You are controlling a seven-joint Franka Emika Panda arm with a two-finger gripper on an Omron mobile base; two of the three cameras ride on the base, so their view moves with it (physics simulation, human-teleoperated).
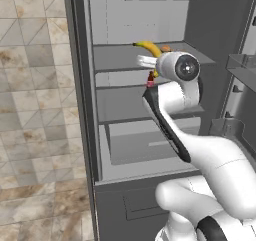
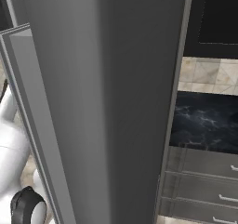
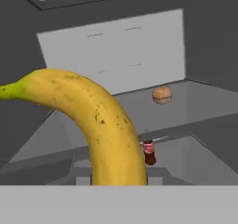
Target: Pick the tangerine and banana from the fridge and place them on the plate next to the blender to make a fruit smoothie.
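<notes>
The fridge (image 1: 85, 110) stands open, and my arm reaches in at its upper shelf. My gripper (image 1: 148, 60) is shut on the banana (image 1: 148, 47), which is lifted just above that shelf. In the hand view the banana (image 3: 104, 125) curves up from the bottom and off to the left, yellow with small dark specks, and my fingertips show on either side of it. The tangerine (image 3: 162, 95) lies farther back on the same shelf, apart from the banana; from the left base camera the tangerine (image 1: 165, 48) peeks out beside my wrist. The plate and the blender are out of view.
A small dark bottle with a red label (image 3: 148, 152) stands on the shelf below, also seen as the bottle (image 1: 151, 79) under my hand. The open fridge door (image 2: 107, 107) blocks the right base view. Beyond it are a dark marble counter (image 2: 204, 121) and grey drawers (image 2: 204, 181).
</notes>
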